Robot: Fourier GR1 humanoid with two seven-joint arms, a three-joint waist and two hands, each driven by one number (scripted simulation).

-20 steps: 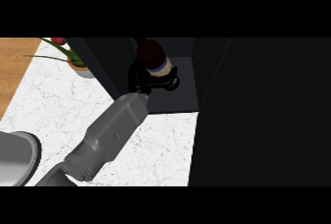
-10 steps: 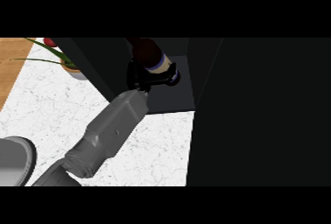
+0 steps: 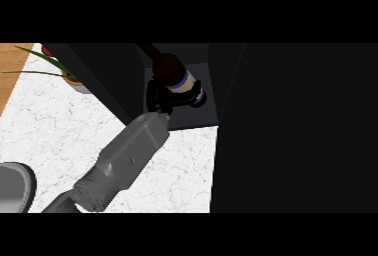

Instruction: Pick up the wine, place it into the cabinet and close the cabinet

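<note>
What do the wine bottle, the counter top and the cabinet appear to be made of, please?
The wine bottle, held by the left robot hand, looks like dark glass, judging by its deep brown-red body and pale label band. The counter top looks like polished white marble or similar stone, given its grey veining. The cabinet is matt black; its material cannot be told, perhaps painted wood.

The bench (image 3: 66, 130) has a white, marble-like top with fine grey veins and a smooth look; a strip at its far left looks like warm wood. The wine (image 3: 171, 72) bottle appears as dark glossy glass with a pale paper-like label. The left hand (image 3: 164, 99) is matt black, its forearm matt grey. The cabinet (image 3: 295, 125) is matt black.
</note>
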